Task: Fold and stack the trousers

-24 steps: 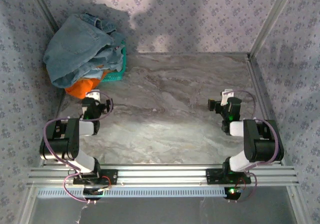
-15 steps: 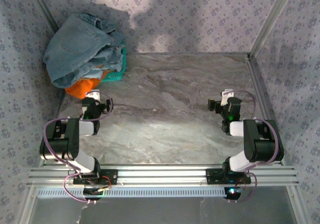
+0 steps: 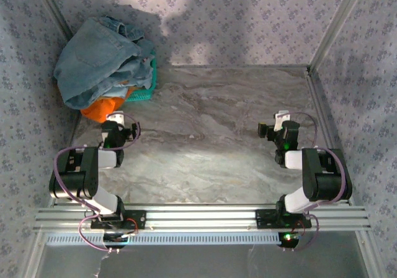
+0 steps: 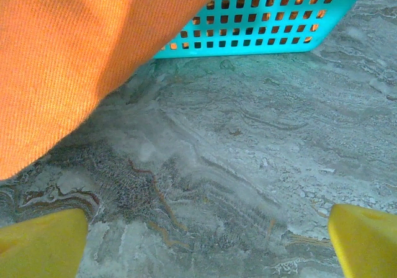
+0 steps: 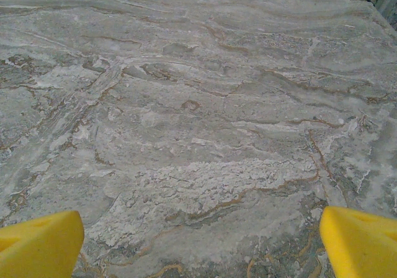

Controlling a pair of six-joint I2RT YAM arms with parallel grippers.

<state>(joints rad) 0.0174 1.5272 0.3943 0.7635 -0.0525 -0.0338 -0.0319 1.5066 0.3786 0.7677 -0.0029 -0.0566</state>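
Nothing had moved; left gripper (image 4: 201, 237) and right gripper (image 5: 200, 239) stood released. Just ahead of the left, orange cloth (image 4: 62, 61) might be snagged instead of trousers (image 3: 93, 58).

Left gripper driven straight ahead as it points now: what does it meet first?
Most likely the orange cloth spilling from the teal basket, just ahead of the open left gripper; the basket wall sits behind it. Depth is unclear.

L arm (image 3: 84, 172), R arm (image 3: 319, 172) tucked low, L fingers (image 4: 37, 247), R fingers (image 5: 37, 247) wide (empty)
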